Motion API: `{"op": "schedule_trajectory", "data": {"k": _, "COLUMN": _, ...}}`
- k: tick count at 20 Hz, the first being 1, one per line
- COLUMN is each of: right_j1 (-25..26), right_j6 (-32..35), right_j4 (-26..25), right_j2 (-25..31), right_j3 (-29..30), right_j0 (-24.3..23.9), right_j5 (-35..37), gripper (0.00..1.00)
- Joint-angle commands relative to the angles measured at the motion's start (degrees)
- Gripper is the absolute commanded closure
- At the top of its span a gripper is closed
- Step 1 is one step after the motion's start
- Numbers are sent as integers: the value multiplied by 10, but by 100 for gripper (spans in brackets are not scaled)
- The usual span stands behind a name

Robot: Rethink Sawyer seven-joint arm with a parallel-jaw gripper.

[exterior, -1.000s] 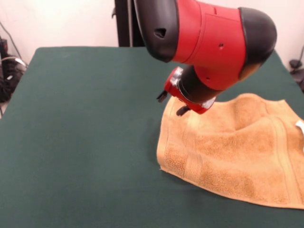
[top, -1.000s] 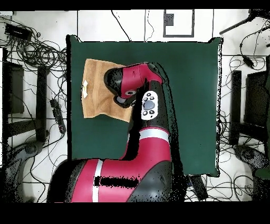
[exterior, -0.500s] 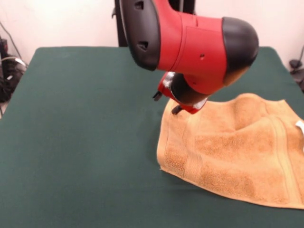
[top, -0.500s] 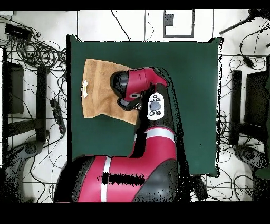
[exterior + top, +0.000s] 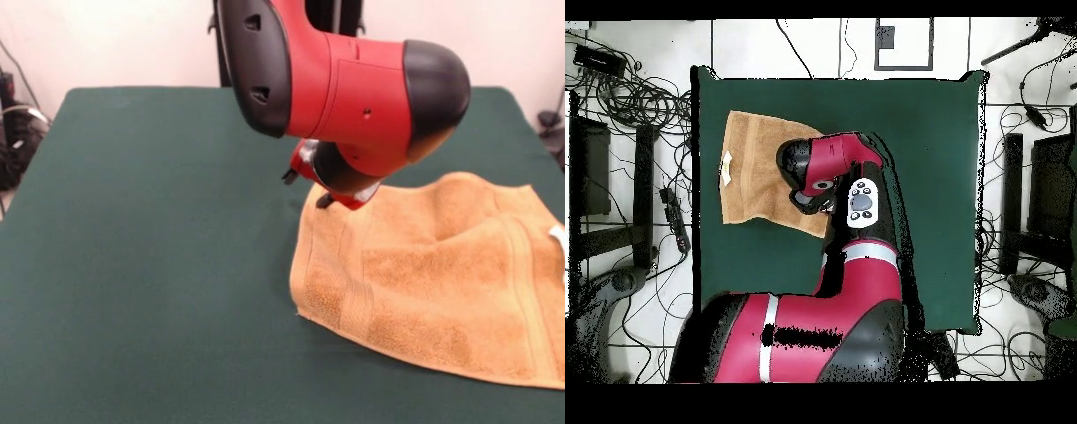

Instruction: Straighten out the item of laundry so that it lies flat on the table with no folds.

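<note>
The item of laundry point(image 5: 441, 283) is an orange-tan towel on the right side of the green table point(image 5: 150, 230). It lies rumpled, with a raised fold near its far edge, a stripe band along its left side and a white tag at the right edge. My gripper point(image 5: 307, 188) hangs under the red and black arm, right over the towel's far left corner. Its two black fingertips point(image 5: 324, 200) stand apart with nothing between them. From overhead the towel point(image 5: 750, 165) lies near the table's left edge, and the arm covers its right part and hides the gripper.
Cables and stands point(image 5: 625, 90) crowd the floor around the table point(image 5: 925, 180). In the front view the table's right edge runs close to the towel.
The arm has shifted a little left in the front view, so the gripper now sits at the towel's far left corner. The towel has barely moved.
</note>
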Motion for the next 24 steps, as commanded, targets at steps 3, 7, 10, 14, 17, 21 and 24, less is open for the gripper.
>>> {"op": "schedule_trajectory", "data": {"k": 3, "right_j1": 30, "right_j6": 7, "right_j4": 12, "right_j2": 48, "right_j3": 83, "right_j0": 11, "right_j5": -59, "gripper": 0}}
{"op": "schedule_trajectory", "data": {"k": 7, "right_j1": 30, "right_j6": 3, "right_j4": 0, "right_j2": 41, "right_j3": 93, "right_j0": 12, "right_j5": -69, "gripper": 0}}
{"op": "schedule_trajectory", "data": {"k": 10, "right_j1": 38, "right_j6": 9, "right_j4": -7, "right_j2": 32, "right_j3": 87, "right_j0": 13, "right_j5": -70, "gripper": 0}}
{"op": "schedule_trajectory", "data": {"k": 14, "right_j1": 41, "right_j6": 1, "right_j4": -22, "right_j2": 25, "right_j3": 98, "right_j0": 16, "right_j5": -77, "gripper": 0}}
{"op": "schedule_trajectory", "data": {"k": 17, "right_j1": 42, "right_j6": -1, "right_j4": -32, "right_j2": 19, "right_j3": 109, "right_j0": 19, "right_j5": -85, "gripper": 0}}
{"op": "schedule_trajectory", "data": {"k": 21, "right_j1": 40, "right_j6": -4, "right_j4": -44, "right_j2": 7, "right_j3": 131, "right_j0": 19, "right_j5": -102, "gripper": 0}}
{"op": "schedule_trajectory", "data": {"k": 24, "right_j1": 40, "right_j6": -5, "right_j4": -52, "right_j2": -3, "right_j3": 142, "right_j0": 19, "right_j5": -118, "gripper": 0}}
